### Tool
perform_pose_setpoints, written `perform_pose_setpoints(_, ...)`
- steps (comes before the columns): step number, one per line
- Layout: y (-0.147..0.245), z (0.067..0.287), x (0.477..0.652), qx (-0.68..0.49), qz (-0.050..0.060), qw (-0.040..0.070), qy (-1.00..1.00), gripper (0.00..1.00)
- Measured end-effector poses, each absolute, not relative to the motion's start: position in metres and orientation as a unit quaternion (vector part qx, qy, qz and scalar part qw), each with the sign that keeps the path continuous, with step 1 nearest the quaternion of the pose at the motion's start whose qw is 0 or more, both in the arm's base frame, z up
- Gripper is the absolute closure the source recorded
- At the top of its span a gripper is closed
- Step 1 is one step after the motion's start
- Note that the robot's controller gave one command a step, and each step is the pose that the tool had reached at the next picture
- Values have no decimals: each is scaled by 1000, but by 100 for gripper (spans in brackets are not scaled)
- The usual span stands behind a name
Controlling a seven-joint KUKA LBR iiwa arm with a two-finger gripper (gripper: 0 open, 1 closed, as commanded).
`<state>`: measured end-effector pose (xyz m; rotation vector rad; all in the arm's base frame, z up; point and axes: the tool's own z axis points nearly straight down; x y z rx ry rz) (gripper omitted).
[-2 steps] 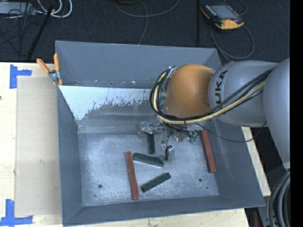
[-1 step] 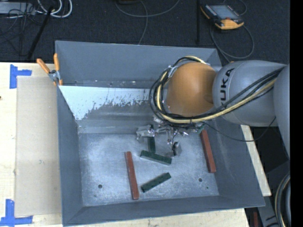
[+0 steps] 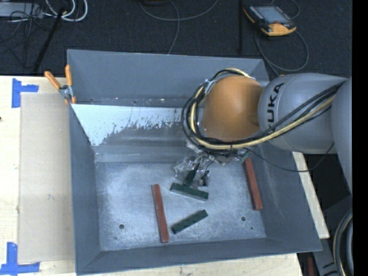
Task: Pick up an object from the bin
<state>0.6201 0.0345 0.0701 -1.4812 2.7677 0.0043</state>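
My gripper (image 3: 194, 171) hangs low in the middle of the bin, under the arm's orange cover. Its tip is right above, or touching, the far edge of a dark green flat block (image 3: 190, 192) that lies on the bin floor. A second dark green block (image 3: 190, 221) lies a little nearer the front, tilted. A reddish-brown stick (image 3: 160, 213) lies to the left of both blocks, running front to back.
Another reddish-brown stick (image 3: 253, 184) lies against the bin's right side, beneath the arm. The arm comes in from the right and covers the bin's back right part. The floor on the left is bare metal.
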Motion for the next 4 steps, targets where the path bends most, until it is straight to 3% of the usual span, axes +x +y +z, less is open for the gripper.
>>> perform_pose_setpoints(3, 35, 95, 622, -463, 1, 1, 886, 100)
perform_pose_setpoints(4, 36, 192, 624, -461, -2, 5, 887, 100)
